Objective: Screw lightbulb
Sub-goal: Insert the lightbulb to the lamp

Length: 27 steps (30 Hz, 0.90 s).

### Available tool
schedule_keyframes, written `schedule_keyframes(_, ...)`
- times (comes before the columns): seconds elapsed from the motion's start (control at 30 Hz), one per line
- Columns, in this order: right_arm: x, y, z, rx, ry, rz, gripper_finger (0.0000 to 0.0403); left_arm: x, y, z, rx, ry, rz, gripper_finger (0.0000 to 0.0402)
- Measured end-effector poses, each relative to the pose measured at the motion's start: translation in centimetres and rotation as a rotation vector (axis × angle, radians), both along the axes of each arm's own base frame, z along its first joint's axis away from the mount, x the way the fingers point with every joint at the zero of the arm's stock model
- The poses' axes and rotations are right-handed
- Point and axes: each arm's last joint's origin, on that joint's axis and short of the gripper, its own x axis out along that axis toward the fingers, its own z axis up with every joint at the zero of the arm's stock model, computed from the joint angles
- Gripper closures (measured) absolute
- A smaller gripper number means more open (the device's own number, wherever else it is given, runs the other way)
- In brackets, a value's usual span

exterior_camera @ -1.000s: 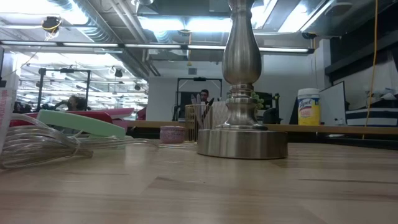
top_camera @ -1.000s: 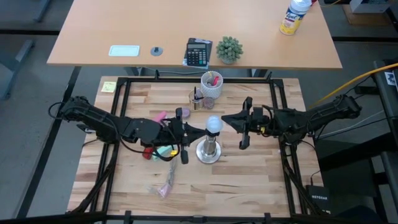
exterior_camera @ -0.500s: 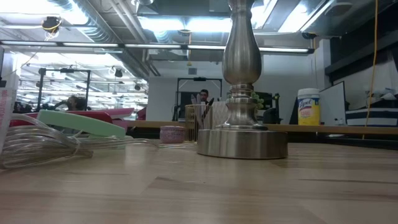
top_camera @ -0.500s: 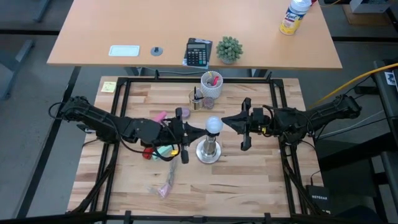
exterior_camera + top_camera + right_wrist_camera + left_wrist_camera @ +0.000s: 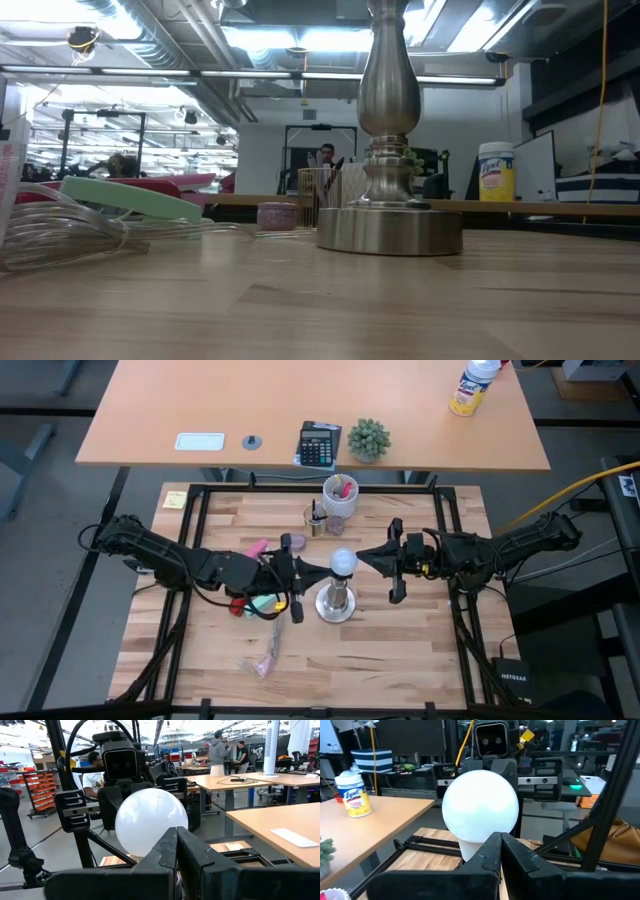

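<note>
both grippers, left (image 5: 322, 572) and right (image 5: 363, 556), are sitting with fingers fully closed, holding nothing, flanking the lightbulb (image 5: 344, 562), which is already standing atop the socket stand (image 5: 336, 603) mid-worktop; task is looking nearly finished.

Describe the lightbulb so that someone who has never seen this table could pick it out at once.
Start at the butcher-block table and find the silvery metal stand near its middle, between the two dark arms. The lightbulb sits on top of that stand. It is the only round, frosted-white globe there, smaller than the white cup behind it.
</note>
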Motion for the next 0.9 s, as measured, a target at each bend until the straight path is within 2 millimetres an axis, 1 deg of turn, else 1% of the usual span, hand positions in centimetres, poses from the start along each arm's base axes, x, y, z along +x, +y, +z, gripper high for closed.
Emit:
schedule_keyframes(0.53,0.0,0.26,-0.24,0.032,0.023,0.073,0.0389,-0.11,0.19,-0.07,-0.029,0.0,0.069,0.0399)
schedule_keyframes(0.63,0.02,0.39,-0.22,0.029,0.019,0.115,0.0389,-0.14,0.31,-0.18,-0.044,0.004,0.097,0.0399)
schedule_keyframes(0.77,0.17,0.46,-0.53,0.024,0.04,0.125,0.0389,-0.01,0.34,-0.31,-0.04,0.009,0.094,0.0399)
schedule_keyframes(0.9,0.1,0.45,-0.39,0.043,0.031,0.139,0.0389,0.0,0.35,-0.33,-0.043,0.01,0.092,0.0399)
